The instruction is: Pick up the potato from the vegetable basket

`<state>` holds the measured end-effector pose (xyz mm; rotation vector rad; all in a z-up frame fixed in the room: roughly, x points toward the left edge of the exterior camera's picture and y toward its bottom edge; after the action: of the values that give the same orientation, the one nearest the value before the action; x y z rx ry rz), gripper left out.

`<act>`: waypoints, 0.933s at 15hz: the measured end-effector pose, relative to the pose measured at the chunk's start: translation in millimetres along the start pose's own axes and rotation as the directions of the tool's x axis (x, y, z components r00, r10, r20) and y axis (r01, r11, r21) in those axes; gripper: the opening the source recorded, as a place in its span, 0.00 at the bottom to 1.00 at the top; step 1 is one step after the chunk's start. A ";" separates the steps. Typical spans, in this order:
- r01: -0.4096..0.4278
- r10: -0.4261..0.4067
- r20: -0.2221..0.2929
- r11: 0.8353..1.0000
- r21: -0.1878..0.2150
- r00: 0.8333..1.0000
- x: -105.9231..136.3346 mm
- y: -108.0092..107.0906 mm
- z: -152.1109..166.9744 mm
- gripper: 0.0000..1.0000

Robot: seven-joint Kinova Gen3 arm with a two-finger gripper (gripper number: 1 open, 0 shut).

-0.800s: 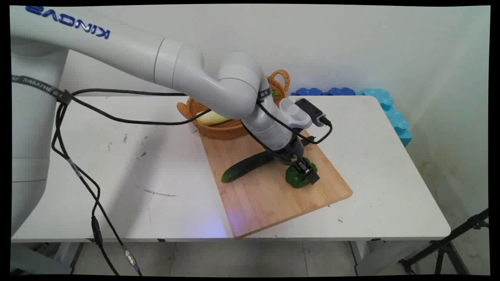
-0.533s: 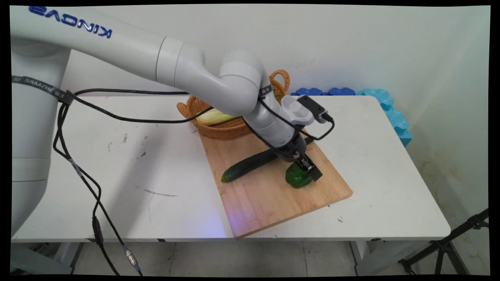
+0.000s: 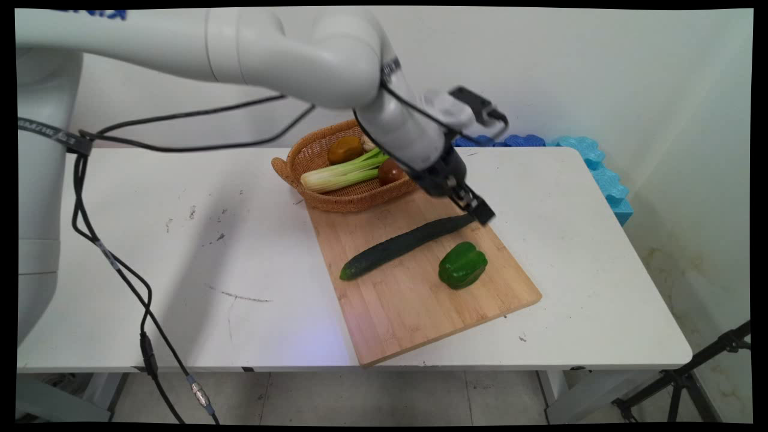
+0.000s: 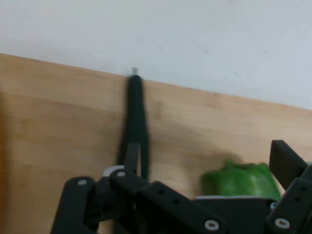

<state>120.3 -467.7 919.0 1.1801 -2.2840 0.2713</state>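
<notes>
Your black two-finger gripper [image 3: 480, 211] hangs with fingers apart, empty, above the long dark cucumber [image 3: 403, 245]; the green bell pepper [image 3: 462, 266] lies free on the wooden cutting board [image 3: 414, 312].

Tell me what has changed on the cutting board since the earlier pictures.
The pincer has lifted off the green pepper and drawn back toward the far end of the cucumber; it holds nothing now. The pepper is uncovered and lies where it was on the cutting board. Cucumber, board and basket have not moved.
</notes>
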 end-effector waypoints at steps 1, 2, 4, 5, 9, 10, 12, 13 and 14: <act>0.003 -0.003 -0.002 1.000 0.013 1.000 4.9 -11.0 -9.3 1.00; 0.006 -0.006 -0.002 1.000 0.029 1.000 8.8 -23.2 -18.1 1.00; 0.008 -0.008 0.002 0.998 0.063 1.000 14.9 -47.5 -32.2 1.00; 0.008 -0.009 0.008 0.997 0.083 1.000 17.2 -61.2 -38.2 1.00; 0.007 -0.015 0.047 0.986 0.164 0.999 20.4 -109.9 -53.6 1.00; 0.009 -0.019 0.055 0.984 0.176 0.998 20.0 -116.9 -54.4 1.00; 0.012 -0.028 0.074 0.979 0.206 0.997 18.8 -133.9 -55.1 1.00; 0.015 -0.035 0.084 0.975 0.222 0.996 17.9 -143.6 -54.5 1.00; 0.019 -0.043 0.095 0.970 0.241 0.995 16.5 -154.8 -53.0 1.00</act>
<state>256.7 -549.1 961.3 1.3766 -2.3666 0.4994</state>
